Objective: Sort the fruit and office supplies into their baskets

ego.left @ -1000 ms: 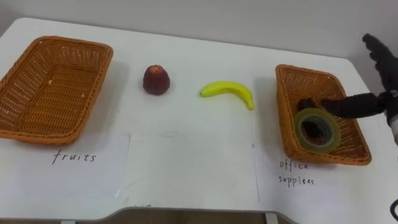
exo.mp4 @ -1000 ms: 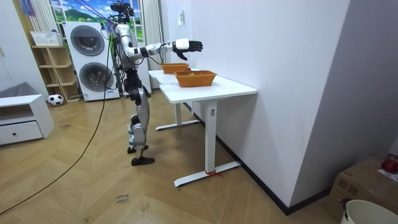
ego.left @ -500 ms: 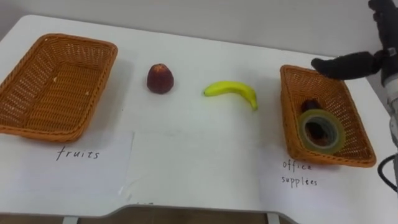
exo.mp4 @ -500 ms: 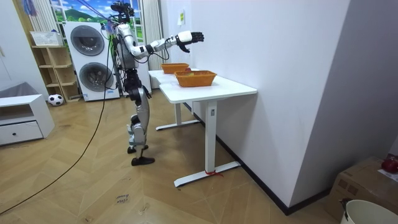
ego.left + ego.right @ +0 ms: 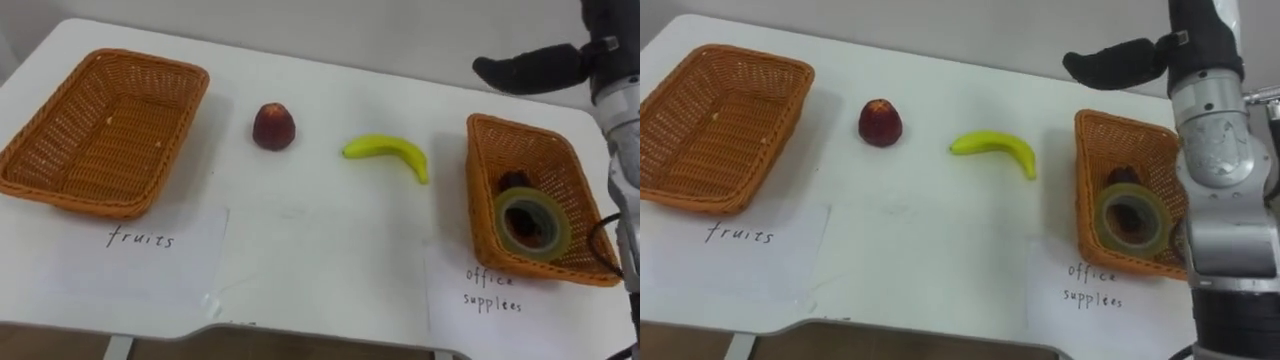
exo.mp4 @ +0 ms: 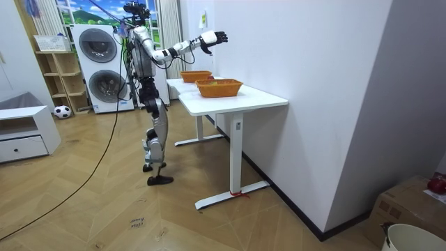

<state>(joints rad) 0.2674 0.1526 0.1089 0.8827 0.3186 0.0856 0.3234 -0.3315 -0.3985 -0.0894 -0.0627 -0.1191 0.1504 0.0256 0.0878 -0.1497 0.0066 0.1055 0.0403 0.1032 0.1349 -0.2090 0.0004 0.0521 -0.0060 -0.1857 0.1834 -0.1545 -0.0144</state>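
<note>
1. The desk [image 5: 320, 230] carries two baskets, one at each end.
2. The left basket [image 5: 100, 130] sits at the desk's left edge, towards the far left corner.
3. The right basket [image 5: 481, 185] sits at the right edge; in it a tape roll [image 5: 550, 245] lies at the near end, with a small dark item [image 5: 515, 181] just behind it.
4. Between the baskets, an apple [image 5: 273, 126] lies left of centre and a banana [image 5: 388, 155] right of centre, well apart.
5. A paper sheet [image 5: 140, 265] lies before the left basket and another sheet [image 5: 490, 300] before the right basket, both at the near edge.
6. The right hand [image 5: 530, 70] hangs over the far right corner, behind the right basket.
</note>
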